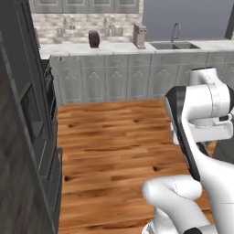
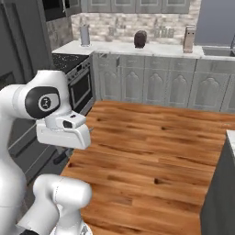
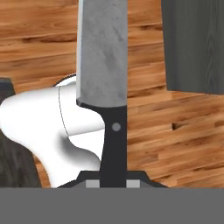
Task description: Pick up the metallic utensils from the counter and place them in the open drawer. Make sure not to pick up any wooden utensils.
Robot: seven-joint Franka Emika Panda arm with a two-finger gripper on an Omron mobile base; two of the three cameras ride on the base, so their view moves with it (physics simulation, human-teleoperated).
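base views share wood floor (image 1: 114, 151); hand view close on knife (image 3: 103, 57)

Glossy white arm (image 1: 201, 183) showing rounded, bulging segments, dark bands wrapping its joints, a black disc bearing a small pale mark, boxy white wrist block (image 2: 64, 131)

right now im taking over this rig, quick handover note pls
Pincer: shut on the knife, gripping its black handle, grey blade pointing away from the hand, carried above the wooden floor.
Done: knife is picked up.
Left: put the knife in the drawer, then fetch the silver spoon and put it there too. Leave the wooden spoons alone.
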